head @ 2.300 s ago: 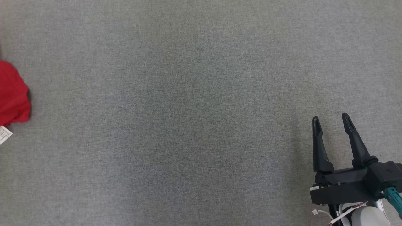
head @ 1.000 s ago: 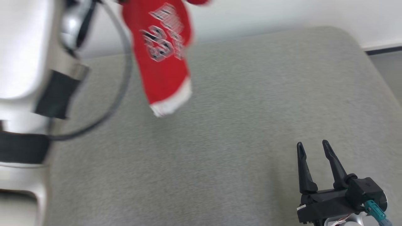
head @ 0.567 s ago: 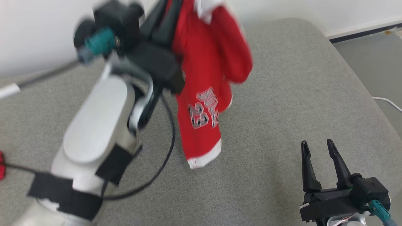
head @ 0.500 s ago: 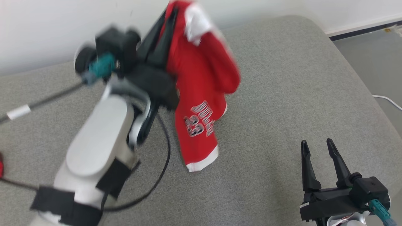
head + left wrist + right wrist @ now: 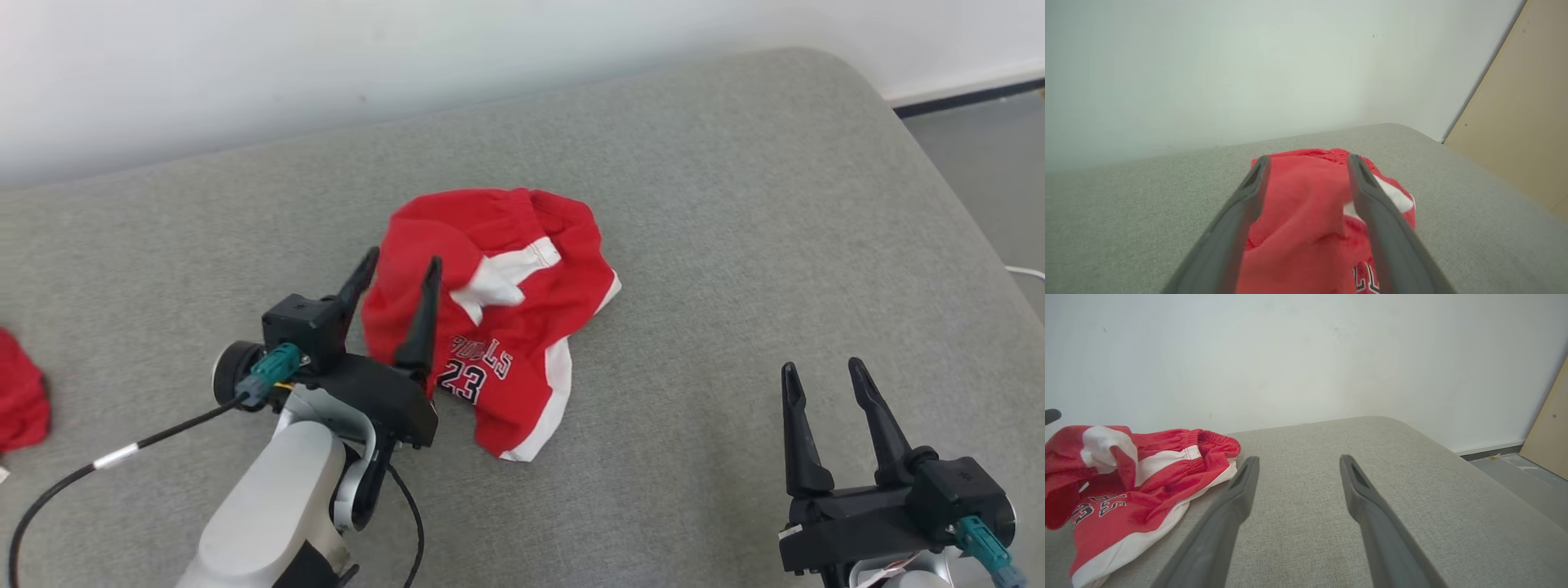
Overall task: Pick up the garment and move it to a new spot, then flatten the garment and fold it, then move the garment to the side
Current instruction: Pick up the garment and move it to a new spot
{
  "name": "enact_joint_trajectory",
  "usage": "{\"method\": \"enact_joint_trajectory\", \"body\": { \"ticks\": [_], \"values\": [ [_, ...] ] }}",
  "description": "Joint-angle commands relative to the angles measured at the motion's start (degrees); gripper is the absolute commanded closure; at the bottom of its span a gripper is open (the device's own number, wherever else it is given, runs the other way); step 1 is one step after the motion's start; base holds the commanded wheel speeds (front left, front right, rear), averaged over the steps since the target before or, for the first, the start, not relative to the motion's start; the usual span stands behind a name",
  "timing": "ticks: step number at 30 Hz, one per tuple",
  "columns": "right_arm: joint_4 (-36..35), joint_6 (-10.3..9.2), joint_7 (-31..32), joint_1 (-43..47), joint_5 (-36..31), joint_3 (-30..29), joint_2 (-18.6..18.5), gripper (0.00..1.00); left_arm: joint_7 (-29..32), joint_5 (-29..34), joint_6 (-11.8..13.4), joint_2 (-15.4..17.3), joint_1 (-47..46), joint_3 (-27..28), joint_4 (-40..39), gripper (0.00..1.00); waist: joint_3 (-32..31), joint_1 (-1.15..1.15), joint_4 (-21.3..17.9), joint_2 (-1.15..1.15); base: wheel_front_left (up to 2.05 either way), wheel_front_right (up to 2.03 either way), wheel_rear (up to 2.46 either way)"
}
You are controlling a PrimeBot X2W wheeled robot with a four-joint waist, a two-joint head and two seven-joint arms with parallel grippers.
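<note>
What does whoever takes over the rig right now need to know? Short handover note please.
Left gripper: open, fingers spread over the left edge of the shorts, gripping nothing.
Right gripper: open, empty, over bare cushion to the right of the shorts.
Shorts: red with white trim, crumpled in a heap mid-cushion. A second red cloth lies at the far left.
Done: the move to a new spot, it seems.
Left: flatten, fold, move to the side.
</note>
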Motion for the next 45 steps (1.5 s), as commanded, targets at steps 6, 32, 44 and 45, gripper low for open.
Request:
{"method": "enact_joint_trajectory", "body": {
  "ticks": [6,32,44,45],
  "values": [
    [-0.45,-0.10,-0.04,1.58,-1.04,-0.54,0.02,0.00,-1.97,1.68,0.89,2.20,2.71,3.28,-6.12,0.00,-4.30,0.00,5.10,0.00,0.00,0.00,0.00],
    [-2.76,-0.10,1.45,6.91,-1.03,-2.62,0.02,0.00,-2.10,11.71,2.72,6.22,34.42,23.42,-30.54,0.00,-11.28,0.00,15.08,0.00,0.00,0.00,0.00],
    [-2.05,-0.10,1.36,7.42,-0.51,-2.14,0.02,0.00,-2.10,15.08,-1.11,3.04,38.45,26.42,-30.65,0.00,-11.75,0.00,15.53,0.00,0.00,0.00,0.00],
    [-1.91,-0.10,1.39,7.47,-0.48,-2.11,0.02,0.00,-2.10,15.39,-1.47,2.82,38.63,26.60,-30.28,0.00,-11.72,0.00,15.51,0.00,0.00,0.00,0.00]
  ]
}}
